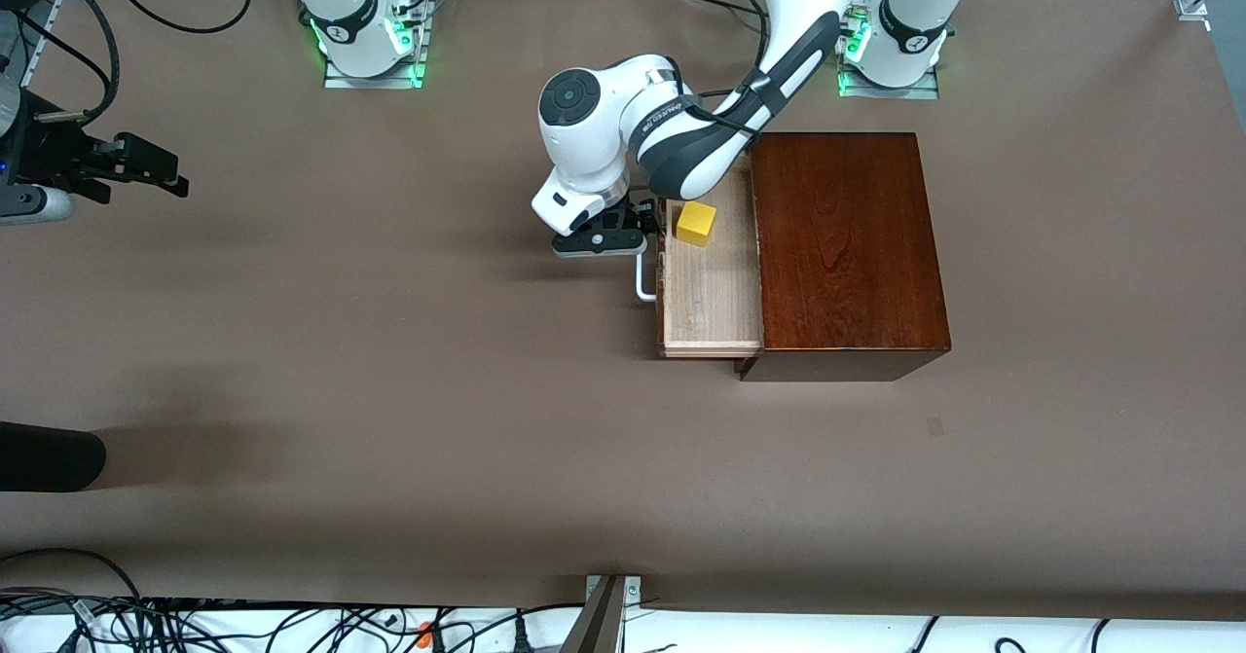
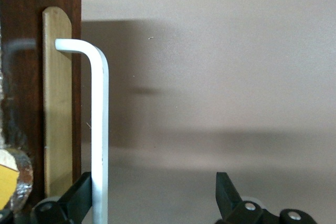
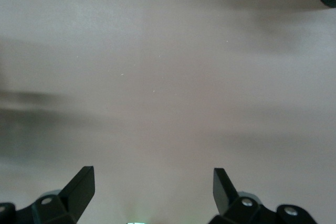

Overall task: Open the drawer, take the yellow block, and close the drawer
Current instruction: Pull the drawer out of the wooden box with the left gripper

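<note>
Where "FRANKA" curves, drawer (image 1: 711, 288) open.

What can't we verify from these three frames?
- Front view: the left gripper at the white U-shaped handle is hidden under its own wrist; contact unclear.
- Left wrist view: the small yellow block is cut off by the frame edge.
- Front view: the pale-wood drawer is partly covered by the left arm.

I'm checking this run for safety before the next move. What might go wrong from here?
The left pincer is open around the white handle, one finger touching it; lifting away carelessly might snag it and jerk the drawer. The yellow block sits in the drawer close under the left arm, so a reach there looks cramped. The right pincer waits open over the table's right-arm end.
</note>
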